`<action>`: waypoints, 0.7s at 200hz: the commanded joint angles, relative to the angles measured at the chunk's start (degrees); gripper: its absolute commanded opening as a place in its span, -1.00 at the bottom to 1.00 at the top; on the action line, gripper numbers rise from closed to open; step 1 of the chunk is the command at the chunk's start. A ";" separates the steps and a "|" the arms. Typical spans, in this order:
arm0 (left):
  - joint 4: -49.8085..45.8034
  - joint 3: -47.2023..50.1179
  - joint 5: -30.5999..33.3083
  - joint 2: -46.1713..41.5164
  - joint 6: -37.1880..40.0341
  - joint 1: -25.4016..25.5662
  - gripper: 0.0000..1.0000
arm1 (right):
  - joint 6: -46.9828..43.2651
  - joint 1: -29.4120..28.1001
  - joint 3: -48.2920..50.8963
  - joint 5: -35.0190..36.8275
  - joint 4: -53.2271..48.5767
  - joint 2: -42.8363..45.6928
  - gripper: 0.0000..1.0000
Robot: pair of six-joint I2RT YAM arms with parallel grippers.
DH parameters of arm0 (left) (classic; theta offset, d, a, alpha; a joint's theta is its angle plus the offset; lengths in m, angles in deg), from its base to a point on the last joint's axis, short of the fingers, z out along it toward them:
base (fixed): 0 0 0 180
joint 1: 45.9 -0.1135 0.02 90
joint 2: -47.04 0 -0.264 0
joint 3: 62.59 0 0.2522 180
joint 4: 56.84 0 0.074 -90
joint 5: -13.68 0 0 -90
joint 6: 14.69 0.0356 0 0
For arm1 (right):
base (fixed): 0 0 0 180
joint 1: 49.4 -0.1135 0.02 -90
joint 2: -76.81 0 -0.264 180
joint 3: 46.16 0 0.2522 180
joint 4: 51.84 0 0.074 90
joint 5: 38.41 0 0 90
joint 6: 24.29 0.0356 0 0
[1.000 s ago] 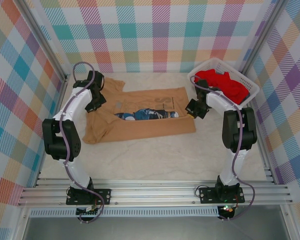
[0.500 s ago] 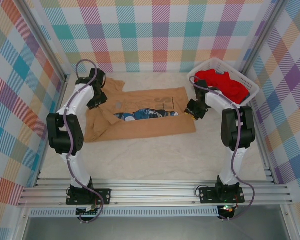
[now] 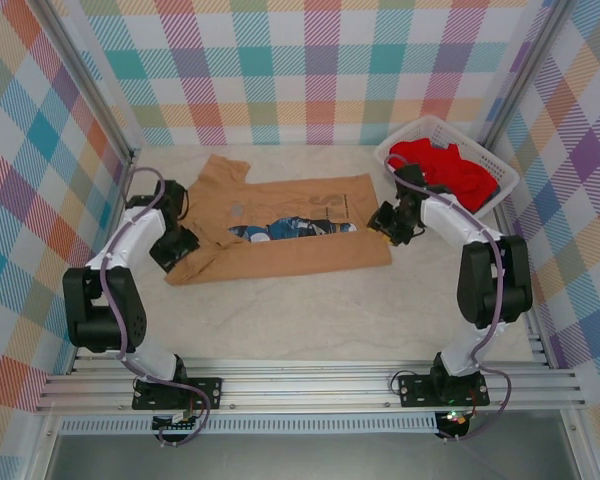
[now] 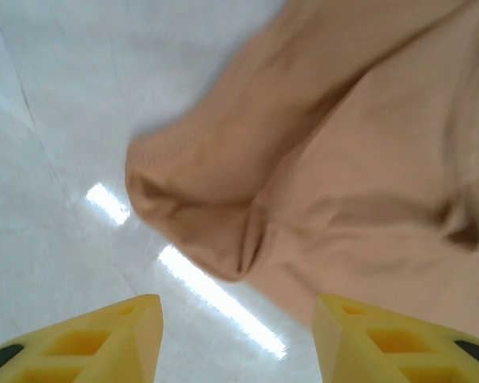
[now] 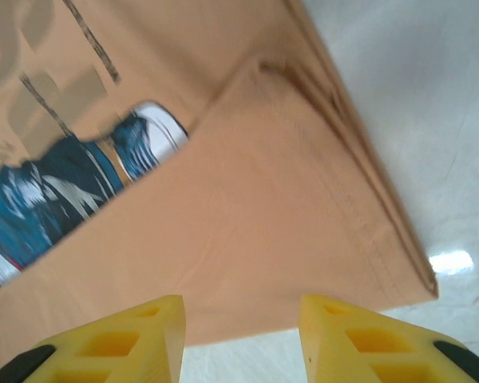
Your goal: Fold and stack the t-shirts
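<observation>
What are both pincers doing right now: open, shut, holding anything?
Left pincer: open, empty, over the table by a bunched edge of the tan-orange t-shirt.
Right pincer: open, empty, above that shirt's folded corner.

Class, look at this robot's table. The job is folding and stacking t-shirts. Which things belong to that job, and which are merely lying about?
Belong to the job:
- tan-orange t-shirt, partly folded on the table
- red t-shirt, crumpled in the white lattice basket

Just there:
- white lattice basket, though it holds the red t-shirt
- checked walls
</observation>
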 commanded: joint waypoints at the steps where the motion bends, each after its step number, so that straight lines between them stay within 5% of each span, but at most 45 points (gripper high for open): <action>1: 3.19 2.74 -3.52 0.04 2.73 0.13 0.09 | -1.08 -0.84 4.29 -2.85 1.55 1.50 -0.17; 69: 8.08 3.95 -1.34 4.14 8.28 0.19 0.00 | -1.59 -0.76 6.50 -3.29 1.89 1.14 -0.17; 140: 4.47 2.46 4.48 6.09 9.96 0.08 -1.00 | -2.10 -0.25 6.28 1.45 1.57 -2.39 -0.20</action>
